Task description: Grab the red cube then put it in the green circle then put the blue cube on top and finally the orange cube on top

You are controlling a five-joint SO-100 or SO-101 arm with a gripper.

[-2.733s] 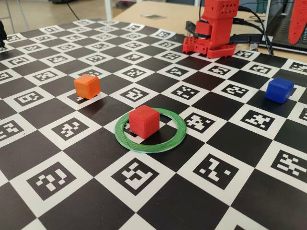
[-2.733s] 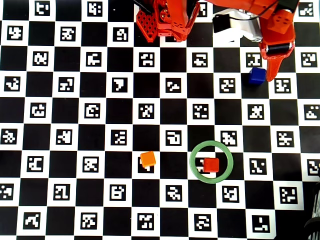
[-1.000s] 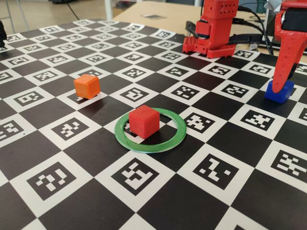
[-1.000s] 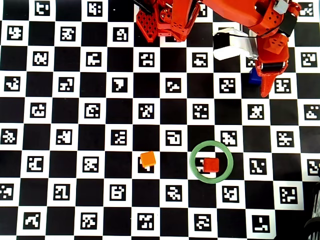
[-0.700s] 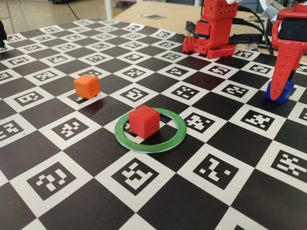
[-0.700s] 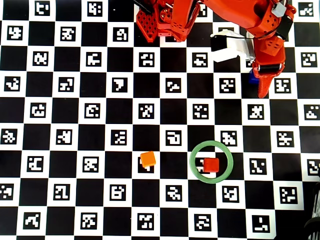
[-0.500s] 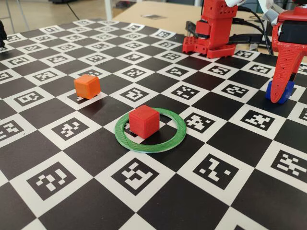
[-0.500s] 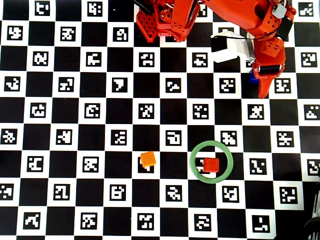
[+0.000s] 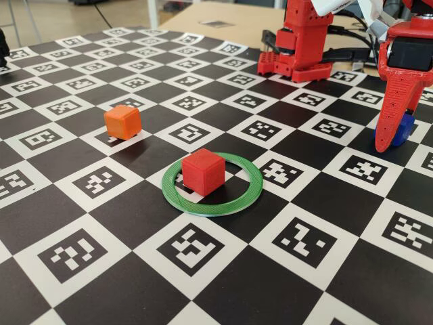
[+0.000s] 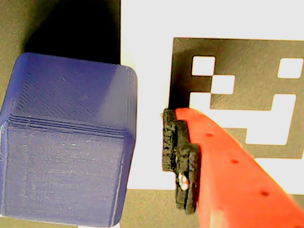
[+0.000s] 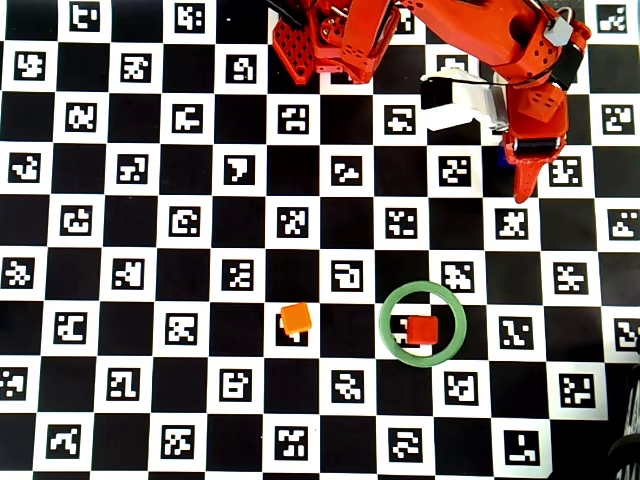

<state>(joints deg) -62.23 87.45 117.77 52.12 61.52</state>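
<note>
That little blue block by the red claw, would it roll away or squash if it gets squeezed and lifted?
The blue cube has flat faces and only slightly rounded edges, so it should probably sit or slide rather than roll. Its ridged, layered plastic surface suggests it is stiff, likely fairly light, and not very slippery. The end effector has a dark pad on the finger, which should help grip.

So in the fixed view the red cube (image 9: 203, 172) sits inside the green circle (image 9: 212, 183), a bit left of its centre, with the orange cube (image 9: 122, 122) off to the left and further back on the checkered mat (image 9: 81, 203). The blue cube (image 9: 404, 128) is way over at the right edge, mostly hidden behind the gripper (image 9: 384, 141), and the arm's base (image 9: 298, 57) stands at the far side. Wrist view has one finger (image 10: 228, 166) just right of the blue cube, small gap between them.
</note>
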